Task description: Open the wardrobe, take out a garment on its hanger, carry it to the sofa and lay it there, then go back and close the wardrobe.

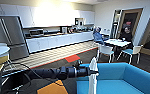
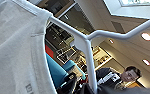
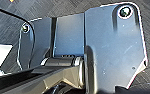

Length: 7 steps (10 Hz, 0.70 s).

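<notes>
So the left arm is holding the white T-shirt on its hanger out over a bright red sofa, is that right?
Not quite: the sofa is bright blue, not red, as the head view shows. The rest holds: the left arm reaches out with the white T-shirt on its hanger hanging at the sofa's near edge.

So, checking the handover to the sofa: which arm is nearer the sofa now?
Left. The left arm reaches out to the sofa edge, with the garment hanging at its end. The right wrist view shows mostly my own grey base and dark floor around it, no sofa.
</notes>
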{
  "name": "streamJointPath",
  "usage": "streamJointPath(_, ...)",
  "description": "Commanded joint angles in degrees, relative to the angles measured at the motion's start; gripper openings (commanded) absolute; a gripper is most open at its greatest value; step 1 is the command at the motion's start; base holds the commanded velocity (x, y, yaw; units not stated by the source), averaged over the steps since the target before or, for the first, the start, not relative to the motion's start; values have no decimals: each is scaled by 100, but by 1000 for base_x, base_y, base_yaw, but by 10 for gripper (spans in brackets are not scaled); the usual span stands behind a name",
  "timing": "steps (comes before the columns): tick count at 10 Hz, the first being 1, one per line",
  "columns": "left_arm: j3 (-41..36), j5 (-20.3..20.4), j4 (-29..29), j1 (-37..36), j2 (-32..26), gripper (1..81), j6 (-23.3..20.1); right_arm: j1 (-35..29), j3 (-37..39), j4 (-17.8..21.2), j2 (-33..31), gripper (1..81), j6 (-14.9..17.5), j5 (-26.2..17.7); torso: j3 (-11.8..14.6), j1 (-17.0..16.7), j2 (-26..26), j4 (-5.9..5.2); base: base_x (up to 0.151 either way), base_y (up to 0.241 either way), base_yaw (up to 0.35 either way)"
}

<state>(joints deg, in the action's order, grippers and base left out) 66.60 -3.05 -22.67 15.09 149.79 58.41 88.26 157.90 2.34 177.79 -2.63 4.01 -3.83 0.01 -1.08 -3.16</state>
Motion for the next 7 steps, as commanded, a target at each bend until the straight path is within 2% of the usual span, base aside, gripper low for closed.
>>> streamJointPath(1, -182, 270, -176, -995, 17, 10, -101, -233, -50, 21, 75, 811, 17, -322, 0, 0, 0, 0, 0, 0, -234)
streamJointPath(7, -200, 270, -176, -995, 8, 10, -101, -225, -50, 21, 84, 811, 26, -322, 0, 0, 0, 0, 0, 0, -233)
